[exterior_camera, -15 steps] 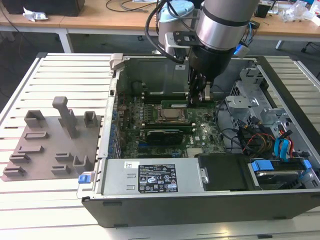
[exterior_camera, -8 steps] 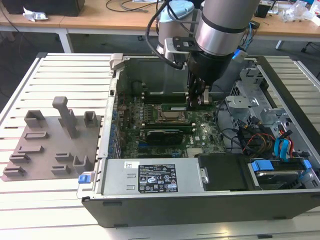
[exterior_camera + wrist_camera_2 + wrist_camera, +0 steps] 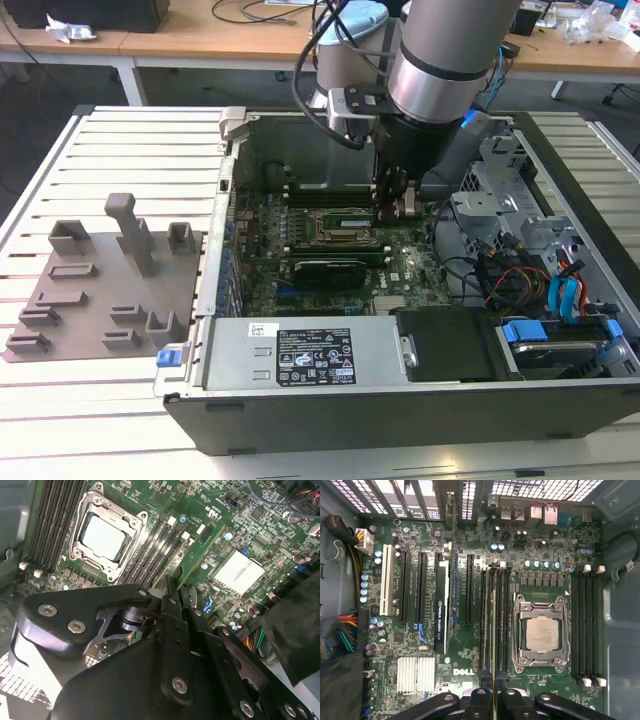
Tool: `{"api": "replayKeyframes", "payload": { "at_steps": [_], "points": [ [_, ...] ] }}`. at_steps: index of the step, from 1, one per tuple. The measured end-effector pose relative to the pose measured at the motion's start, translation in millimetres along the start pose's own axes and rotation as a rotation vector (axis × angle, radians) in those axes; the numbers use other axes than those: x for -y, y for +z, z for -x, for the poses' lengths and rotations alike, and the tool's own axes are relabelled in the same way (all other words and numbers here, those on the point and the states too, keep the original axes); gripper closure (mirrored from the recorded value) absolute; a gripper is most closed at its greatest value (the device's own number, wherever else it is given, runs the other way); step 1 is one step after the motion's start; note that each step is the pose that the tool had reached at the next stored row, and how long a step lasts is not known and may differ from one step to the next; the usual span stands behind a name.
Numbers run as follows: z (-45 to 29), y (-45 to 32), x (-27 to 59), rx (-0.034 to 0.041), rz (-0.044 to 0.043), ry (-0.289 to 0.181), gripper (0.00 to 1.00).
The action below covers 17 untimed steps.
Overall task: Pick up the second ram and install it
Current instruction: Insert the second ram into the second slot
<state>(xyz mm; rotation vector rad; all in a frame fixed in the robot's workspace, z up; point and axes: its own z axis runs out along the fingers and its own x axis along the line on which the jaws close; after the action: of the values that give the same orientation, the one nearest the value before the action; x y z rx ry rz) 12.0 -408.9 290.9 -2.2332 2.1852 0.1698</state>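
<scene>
My gripper [image 3: 393, 213] reaches down into the open computer case, just over the motherboard [image 3: 400, 265] beside the CPU socket [image 3: 541, 635]. The second ram [image 3: 493, 630] is a thin green stick seen edge-on, and the gripper [image 3: 493, 697] is shut on it. In the second wrist view the ram [image 3: 200, 555] runs away from the gripper [image 3: 172, 592] along the black memory slots [image 3: 155, 545] next to the socket [image 3: 105, 535]. I cannot tell whether the stick is seated in its slot or only resting over it.
A graphics card [image 3: 325, 268] stands in a slot near the ram slots. The power supply [image 3: 300, 355] lies at the case front, with a drive cage [image 3: 500, 200] and cables at the exterior view's right. A grey fixture plate [image 3: 100, 280] sits outside the case on the exterior view's left.
</scene>
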Motion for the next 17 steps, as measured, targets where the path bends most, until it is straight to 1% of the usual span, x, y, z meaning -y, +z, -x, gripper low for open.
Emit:
{"api": "replayKeyframes", "payload": {
  "at_steps": [4,9,14,17],
  "points": [
    [-0.8,10.8,0.7,-0.0001,0.0,0.0,0.86],
    [-1.1,22.1,1.4,-0.0001,0.0,0.0,0.86],
    [-0.9,26.9,1.6,-0.0002,0.0,0.0,0.86],
    [-0.9,32.3,2.0,0.0,0.0,0.0,0.86]
  ]
}}
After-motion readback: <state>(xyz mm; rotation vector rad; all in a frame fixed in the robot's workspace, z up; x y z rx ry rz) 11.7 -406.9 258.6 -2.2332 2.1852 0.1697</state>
